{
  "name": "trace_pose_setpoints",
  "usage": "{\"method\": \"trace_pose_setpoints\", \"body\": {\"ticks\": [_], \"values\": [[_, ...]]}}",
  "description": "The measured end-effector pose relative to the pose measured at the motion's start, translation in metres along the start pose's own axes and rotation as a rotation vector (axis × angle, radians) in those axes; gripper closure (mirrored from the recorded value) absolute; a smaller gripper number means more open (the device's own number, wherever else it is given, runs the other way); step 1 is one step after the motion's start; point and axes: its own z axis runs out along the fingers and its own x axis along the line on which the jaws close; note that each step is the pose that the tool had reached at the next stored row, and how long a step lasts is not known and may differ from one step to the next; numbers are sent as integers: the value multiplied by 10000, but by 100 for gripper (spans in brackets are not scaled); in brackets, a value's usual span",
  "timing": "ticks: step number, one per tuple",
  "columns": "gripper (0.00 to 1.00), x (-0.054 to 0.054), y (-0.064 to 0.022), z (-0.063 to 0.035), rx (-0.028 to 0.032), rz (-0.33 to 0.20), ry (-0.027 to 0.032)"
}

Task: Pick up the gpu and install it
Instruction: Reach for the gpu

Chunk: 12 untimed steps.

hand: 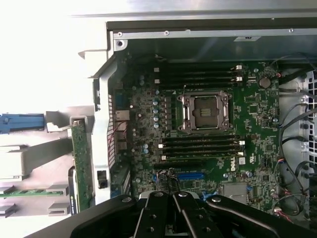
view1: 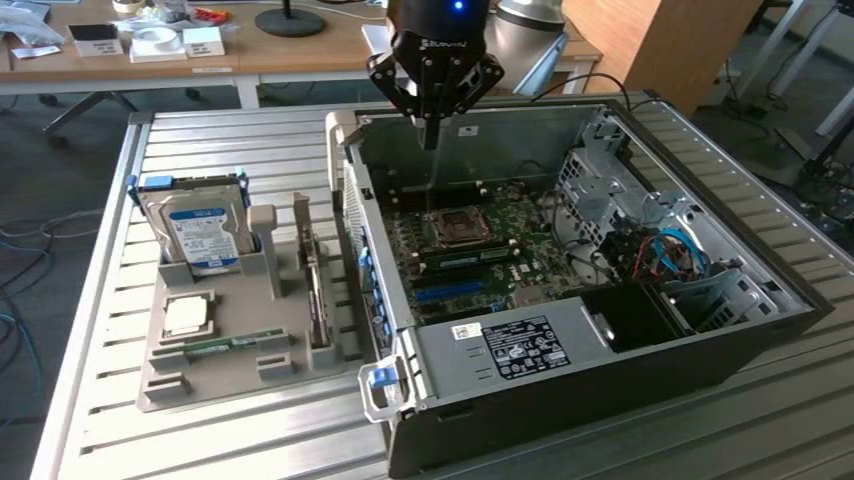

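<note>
The gpu (view1: 316, 290), on edge beside the computer case (view1: 601, 400), looks light, stiff and fragile, best pinched across its top edge; the gripper (view1: 430, 138) has its jaws pressed together, empty.

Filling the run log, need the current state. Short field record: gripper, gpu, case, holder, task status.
gripper: above the open case, fingers together, holding nothing
gpu: on edge in the gray holder, beside the case, untouched
case: lying on its side, motherboard exposed, blue slot empty
gray holder: also carries hard drive and memory stick
status: gpu not yet picked up or installed
</note>
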Motion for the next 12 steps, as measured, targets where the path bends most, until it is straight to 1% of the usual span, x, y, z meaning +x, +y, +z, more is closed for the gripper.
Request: {"method": "trace_pose_setpoints", "body": {"ticks": [12], "values": [[89, 77, -6, -2, 0, 0, 0]]}}
